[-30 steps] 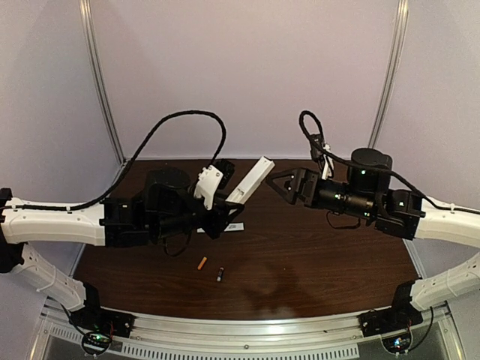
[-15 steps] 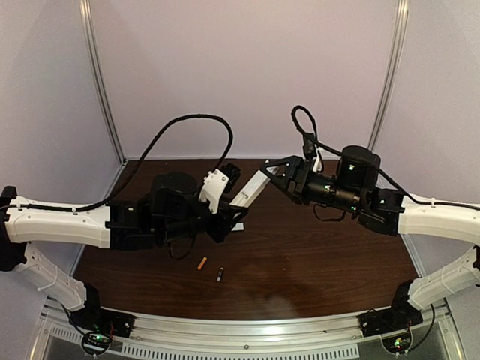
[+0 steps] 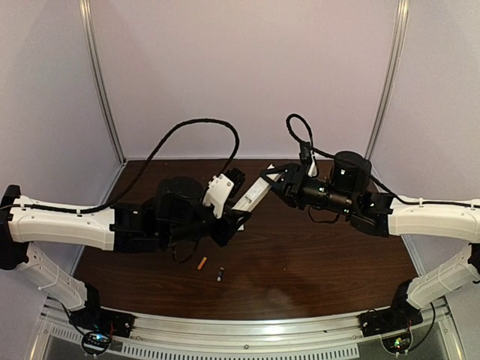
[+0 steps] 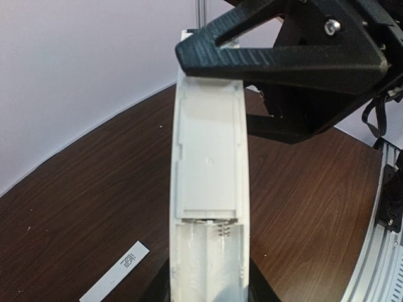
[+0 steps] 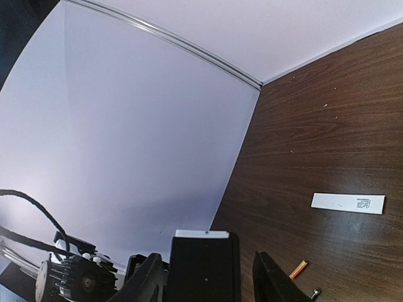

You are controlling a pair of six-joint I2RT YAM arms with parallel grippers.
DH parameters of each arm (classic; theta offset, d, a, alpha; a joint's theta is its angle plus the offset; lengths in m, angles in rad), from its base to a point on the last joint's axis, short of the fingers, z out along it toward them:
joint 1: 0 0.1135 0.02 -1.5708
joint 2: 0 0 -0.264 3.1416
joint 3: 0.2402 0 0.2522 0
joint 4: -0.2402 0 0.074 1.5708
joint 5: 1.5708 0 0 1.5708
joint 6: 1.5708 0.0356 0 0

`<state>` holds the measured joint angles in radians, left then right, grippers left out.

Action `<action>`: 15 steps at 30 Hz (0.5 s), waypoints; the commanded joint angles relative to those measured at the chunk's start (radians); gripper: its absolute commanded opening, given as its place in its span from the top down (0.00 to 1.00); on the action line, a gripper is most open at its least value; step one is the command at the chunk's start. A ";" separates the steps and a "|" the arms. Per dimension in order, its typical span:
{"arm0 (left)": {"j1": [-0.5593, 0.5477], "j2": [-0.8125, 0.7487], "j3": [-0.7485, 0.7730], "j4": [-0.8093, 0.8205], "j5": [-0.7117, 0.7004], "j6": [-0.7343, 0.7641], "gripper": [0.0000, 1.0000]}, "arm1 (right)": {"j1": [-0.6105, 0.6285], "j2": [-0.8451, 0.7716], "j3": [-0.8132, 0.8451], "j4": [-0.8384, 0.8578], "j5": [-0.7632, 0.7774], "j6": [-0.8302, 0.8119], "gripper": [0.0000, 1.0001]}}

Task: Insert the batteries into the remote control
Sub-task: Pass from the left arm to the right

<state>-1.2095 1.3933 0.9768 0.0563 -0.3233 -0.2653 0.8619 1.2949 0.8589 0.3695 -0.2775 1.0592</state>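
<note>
While batteries (image 3: 202,263) lie loose, remote (image 4: 208,157) compartment open

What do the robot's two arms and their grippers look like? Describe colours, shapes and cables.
The left arm and right arm have white casings and black joints; a black cable loops over each. The right gripper has black, ribbed, triangular open-frame fingers.

Nothing legible showed in any view. The only print sat on a white strip (image 5: 343,202) lying flat on the table (image 5: 327,94), to the left of the remote control (image 4: 208,189) in the left wrist view. It was a few short dark lines crowded at one end, too small and blurred to read. The remote control's own open face carried no readable mark.
</note>
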 commanded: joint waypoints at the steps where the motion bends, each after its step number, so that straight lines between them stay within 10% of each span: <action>1: -0.007 0.012 0.042 0.055 -0.014 0.018 1.00 | -0.019 0.013 -0.024 0.045 -0.018 0.030 0.55; 6: -0.006 0.013 0.054 0.028 -0.001 0.017 0.85 | -0.042 0.000 -0.043 0.043 -0.028 0.034 0.75; 10: -0.005 -0.051 0.024 0.006 -0.009 -0.012 0.31 | -0.075 -0.035 -0.084 0.043 -0.055 0.034 0.81; 15: 0.010 -0.165 -0.021 -0.065 -0.015 -0.065 0.03 | -0.118 -0.092 -0.134 0.035 -0.117 -0.018 0.84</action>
<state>-1.2125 1.3270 0.9794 0.0257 -0.3229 -0.2756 0.7723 1.2625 0.7540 0.4000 -0.3363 1.0836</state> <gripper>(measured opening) 0.944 0.246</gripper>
